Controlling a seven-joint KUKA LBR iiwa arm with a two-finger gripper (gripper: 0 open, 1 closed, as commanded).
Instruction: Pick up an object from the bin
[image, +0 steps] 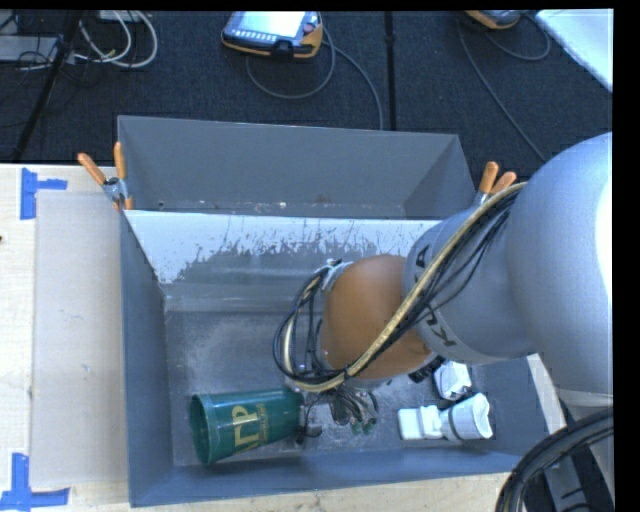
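Note:
A dark green plastic cup with a yellow logo lies on its side near the front wall of the bin, left of centre, with its wide mouth facing left. My gripper reaches down from under the orange cover, right at the cup's narrow bottom end. Its dark metal parts sit close against that end, but I cannot tell whether they touch the cup. To the gripper's right, a white block-shaped plug lies on the bin floor.
A white cylindrical thing lies beside the plug near the front right corner. A white and black piece sits just behind it, partly under the arm. The arm and its cables cover the right of the bin.

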